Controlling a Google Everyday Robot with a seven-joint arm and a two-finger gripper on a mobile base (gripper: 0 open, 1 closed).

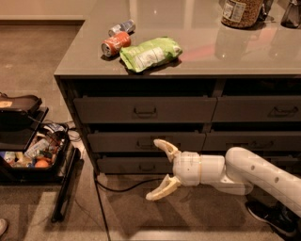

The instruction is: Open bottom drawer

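The bottom drawer point(127, 165) is the slim grey-brown panel lowest in the left column of the cabinet, closed, with a small dark loop handle point(147, 167) at its centre. My gripper point(159, 170) hangs just in front of that drawer, at the handle's right, coming in from the right on a white arm. Its two cream fingers are spread wide, one fingertip point(157, 142) up over the middle drawer front, the other down near the floor. Nothing is between them.
Two taller drawers point(143, 110) sit above the bottom one, and a second column of drawers point(263, 110) stands to the right. On the counter lie two cans point(115, 43), a green bag point(149, 52) and a jar point(242, 12). A black bin of items point(33, 155) and a floor cable point(101, 188) are left.
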